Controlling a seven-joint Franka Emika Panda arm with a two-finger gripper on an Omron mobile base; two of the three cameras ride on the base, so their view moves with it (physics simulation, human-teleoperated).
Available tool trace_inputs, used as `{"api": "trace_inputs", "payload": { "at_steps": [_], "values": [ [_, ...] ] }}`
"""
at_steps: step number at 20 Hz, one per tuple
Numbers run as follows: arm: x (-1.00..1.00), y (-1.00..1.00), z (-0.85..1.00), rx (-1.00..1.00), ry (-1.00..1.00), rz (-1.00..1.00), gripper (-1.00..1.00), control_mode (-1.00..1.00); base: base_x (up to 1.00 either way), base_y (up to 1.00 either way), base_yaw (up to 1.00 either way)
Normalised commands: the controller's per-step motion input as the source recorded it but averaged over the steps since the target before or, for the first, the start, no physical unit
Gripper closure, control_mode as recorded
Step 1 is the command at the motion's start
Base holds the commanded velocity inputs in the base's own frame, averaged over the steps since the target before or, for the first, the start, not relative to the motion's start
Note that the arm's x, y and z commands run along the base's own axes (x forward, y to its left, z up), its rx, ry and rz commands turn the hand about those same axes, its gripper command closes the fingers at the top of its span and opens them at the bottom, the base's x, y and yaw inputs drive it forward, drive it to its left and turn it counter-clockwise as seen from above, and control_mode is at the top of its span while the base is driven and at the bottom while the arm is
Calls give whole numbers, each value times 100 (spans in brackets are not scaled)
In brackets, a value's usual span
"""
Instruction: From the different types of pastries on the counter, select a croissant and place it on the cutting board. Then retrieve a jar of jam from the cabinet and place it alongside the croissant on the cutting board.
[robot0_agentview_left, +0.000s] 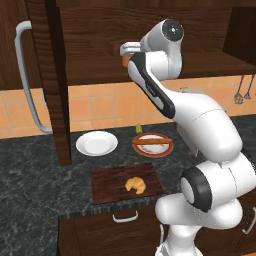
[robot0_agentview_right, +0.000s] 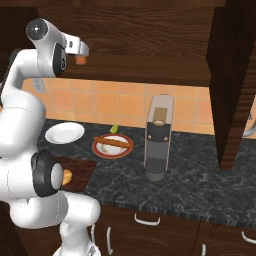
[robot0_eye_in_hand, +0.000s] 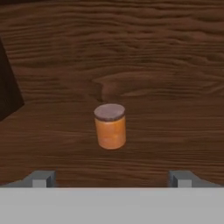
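Croissant (robot0_agentview_left: 135, 185) lies mid-cutting board (robot0_agentview_left: 107, 187); the gripper (robot0_eye_in_hand: 111, 177), jaws spread wide and empty, faces the jar of jam (robot0_eye_in_hand: 110, 126) on the cabinet (robot0_agentview_left: 90, 62) shelf, not yet grasped.

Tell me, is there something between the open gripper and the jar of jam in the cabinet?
Nothing visible. In the hand view the jar of jam stands upright on the bare wooden shelf, straight ahead of the open gripper, with no object between them.

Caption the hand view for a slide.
Open hand faces the upright jam jar on the cabinet's wooden shelf, not yet touching it.
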Motion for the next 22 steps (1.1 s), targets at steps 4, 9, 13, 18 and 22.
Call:
{"api": "trace_inputs", "payload": {
  "at_steps": [4, 9, 13, 18, 22],
  "values": [
    [33, 8, -4, 0, 2, 0, -100, -100, 0, 0, 0],
    [25, 0, -7, 0, 1, 0, -100, -100, 0, 0, 0],
    [29, 4, -7, 0, 0, 0, -100, -100, 0, 0, 0],
    [22, 2, -12, 0, 0, 0, -100, -100, 0, 0, 0],
    [24, 1, -14, 0, 1, 0, -100, -100, 0, 0, 0]
  ]
}}
